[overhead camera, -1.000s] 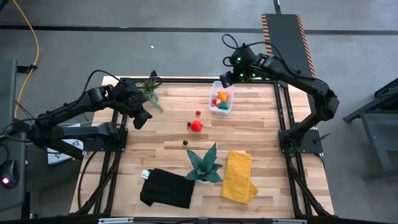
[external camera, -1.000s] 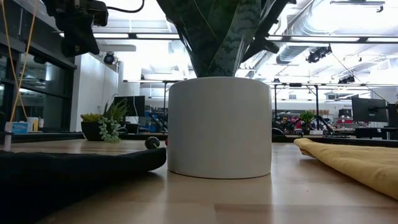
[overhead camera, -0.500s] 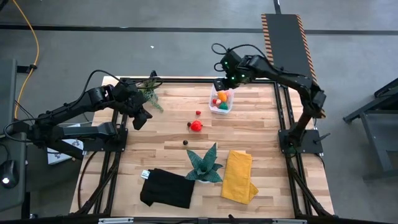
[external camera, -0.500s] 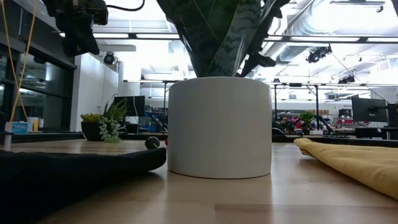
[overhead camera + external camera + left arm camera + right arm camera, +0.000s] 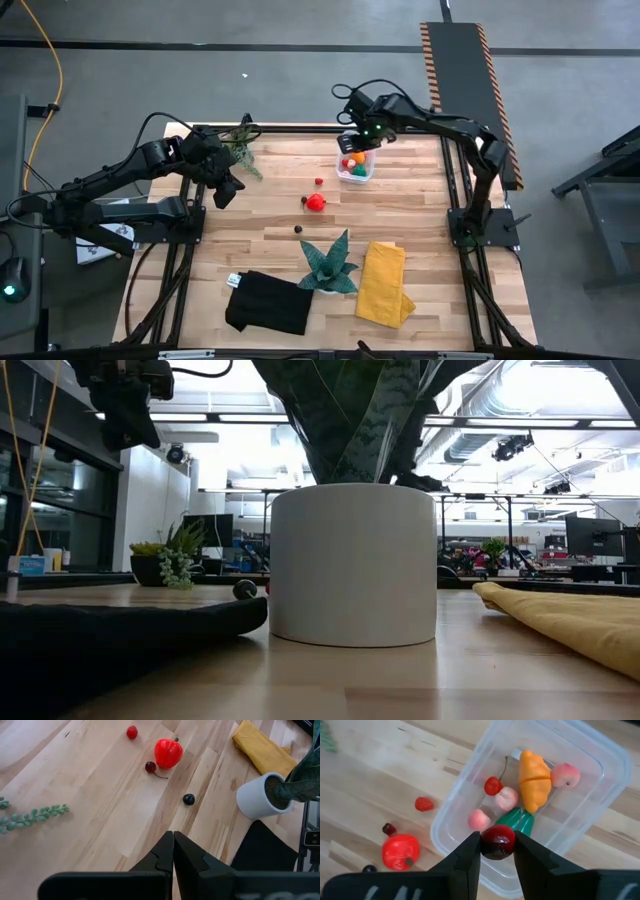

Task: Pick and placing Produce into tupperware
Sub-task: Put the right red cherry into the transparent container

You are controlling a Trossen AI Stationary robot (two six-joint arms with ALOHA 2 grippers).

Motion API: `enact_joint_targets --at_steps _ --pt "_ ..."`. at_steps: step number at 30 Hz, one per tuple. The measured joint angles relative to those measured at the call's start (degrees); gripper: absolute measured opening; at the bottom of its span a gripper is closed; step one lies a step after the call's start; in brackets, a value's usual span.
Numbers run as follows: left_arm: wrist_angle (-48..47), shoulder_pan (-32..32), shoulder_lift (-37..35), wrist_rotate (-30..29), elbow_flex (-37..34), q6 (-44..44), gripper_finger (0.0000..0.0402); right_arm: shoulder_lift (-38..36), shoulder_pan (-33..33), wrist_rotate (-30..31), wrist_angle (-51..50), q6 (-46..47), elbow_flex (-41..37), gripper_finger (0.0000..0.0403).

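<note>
Hovering over the tupperware [image 5: 357,163] at the worktop's [image 5: 270,200] far edge, the right end effector [image 5: 350,141] showed in the high view; the left end effector [image 5: 228,190] waited at the left side.

Right wrist view: fingers clamped on a dark red cherry [image 5: 497,842] above the tub — releasing off-centre could bounce it out.

Left wrist view: fingers clenched, empty; red pepper [image 5: 168,753] loose on pale wood planks.

Low view: bright workshop behind.

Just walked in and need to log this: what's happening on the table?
The right claw, over the tub, grips a dark red cherry. The tub already has several toy fruits. A red pepper, a strawberry, a cherry and a dark berry lie on the table. The left claw waits shut at the table's left side.
</note>
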Motion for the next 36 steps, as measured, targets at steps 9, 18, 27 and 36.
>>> enact_joint_targets --at_steps 9,18,27,36 --pt "0.44 0.0 -0.01 -0.12 0.0 0.0 0.0001 2.91 0.13 0.02 0.65 -0.04 -0.02 0.0091" --pt "0.44 -0.01 -0.01 -0.12 0.01 0.93 0.0001 5.48 0.13 0.0 1.01 -0.41 -0.04 0.0091" --pt "0.46 -0.01 0.0 -0.11 0.0 2.26 0.0001 6.44 0.13 -0.04 1.55 -3.02 -0.07 0.0094" --pt "0.46 0.0 -0.02 -0.11 -0.01 2.54 0.0001 6.43 0.13 -0.25 2.6 -3.13 -0.09 0.0142"
